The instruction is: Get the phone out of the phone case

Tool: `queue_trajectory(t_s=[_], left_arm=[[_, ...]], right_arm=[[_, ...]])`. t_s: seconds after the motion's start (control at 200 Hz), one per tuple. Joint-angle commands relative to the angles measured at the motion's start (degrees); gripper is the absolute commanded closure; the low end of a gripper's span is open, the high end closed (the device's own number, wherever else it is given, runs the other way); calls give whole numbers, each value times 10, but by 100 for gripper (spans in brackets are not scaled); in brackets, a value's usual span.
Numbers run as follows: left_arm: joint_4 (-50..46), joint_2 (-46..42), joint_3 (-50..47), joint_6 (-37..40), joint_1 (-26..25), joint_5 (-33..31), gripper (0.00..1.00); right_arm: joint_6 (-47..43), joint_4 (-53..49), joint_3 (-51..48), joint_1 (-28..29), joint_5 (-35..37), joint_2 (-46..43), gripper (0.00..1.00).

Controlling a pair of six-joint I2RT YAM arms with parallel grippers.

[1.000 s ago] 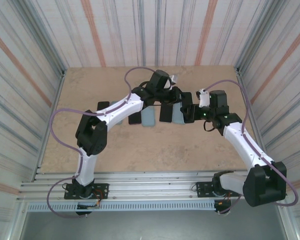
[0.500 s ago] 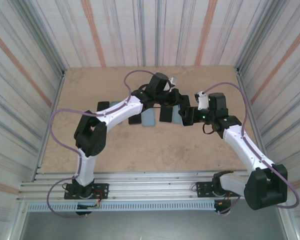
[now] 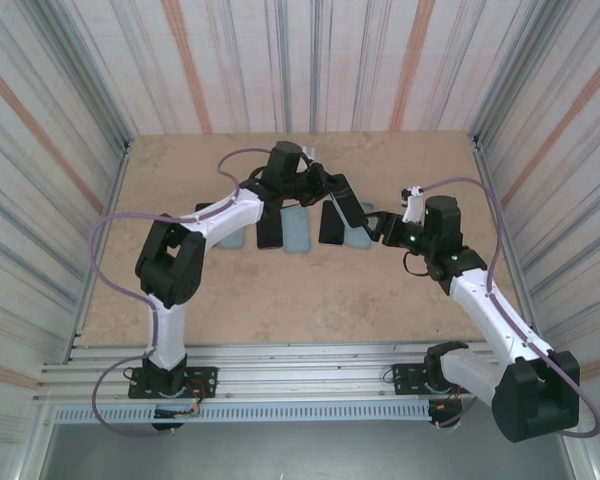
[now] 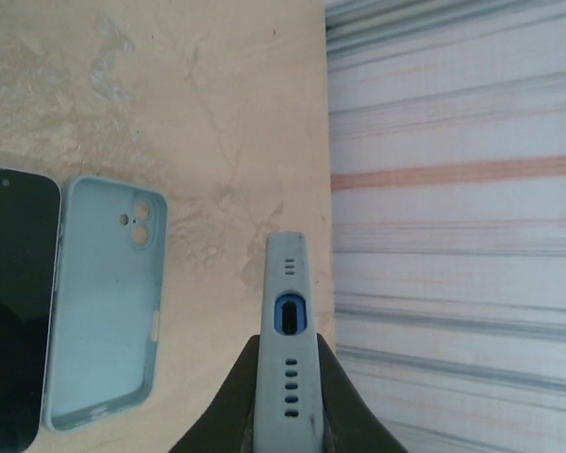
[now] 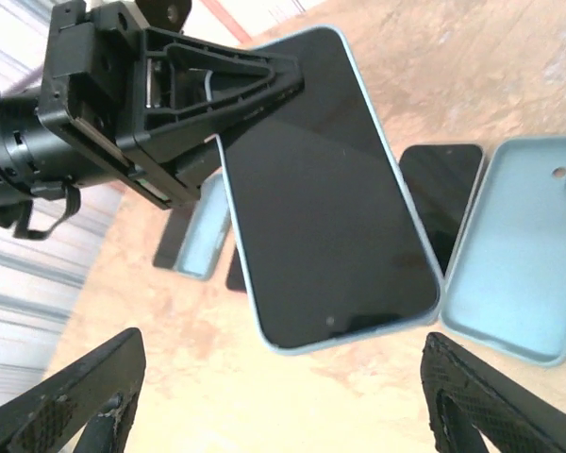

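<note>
The phone (image 5: 325, 189) is being held up in the air, off the table (image 4: 217, 94), by the left gripper (image 4: 288, 377). The phone is sitting snug inside its pale blue case (image 4: 288, 283). It is being pinched tight by its front and back, with one black finger (image 4: 234, 406) being pressed against each side. From the left wrist, the end of the case is being seen edge-on. Its charging hole is being pointed back toward the gripper.

The right gripper (image 5: 283, 377) is being held wide open, and its jaws are gripping nothing. Its two fingers (image 5: 75, 401) are being spread out to either side of the phone's near end, and the phone is not being touched by them. The dark screen is being turned toward the right gripper.

Down on the table, below and to one side of the left gripper, an empty case (image 4: 104, 302) is being shown lying with its inside up. A bare phone (image 4: 9, 302) is lying just beside it. From above, a row of phones and cases (image 3: 280, 230) is being seen under the two grippers.
</note>
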Motion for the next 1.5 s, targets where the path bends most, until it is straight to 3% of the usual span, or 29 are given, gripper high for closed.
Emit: queue_trajectory(t_s=[0.0, 0.145, 0.321, 0.486, 0.651, 0.872, 1.498], left_arm=[[105, -65, -11, -62, 2, 6, 90], [147, -80, -28, -105, 1, -5, 90], [171, -106, -43, -127, -8, -27, 90], [184, -119, -53, -138, -14, -44, 90], [191, -118, -46, -141, -16, -54, 90], [222, -112, -54, -170, -11, -68, 90], [246, -108, -40, -220, -18, -92, 91]], right_arm=[[139, 117, -33, -3, -35, -12, 27], [275, 249, -63, 1, -48, 12, 38], [374, 343, -83, 12, -45, 33, 54], [395, 386, -81, 15, -41, 38, 68], [410, 424, -73, 15, -50, 60, 74], [456, 498, -79, 19, -49, 91, 77], [502, 574, -73, 28, -56, 110, 80]])
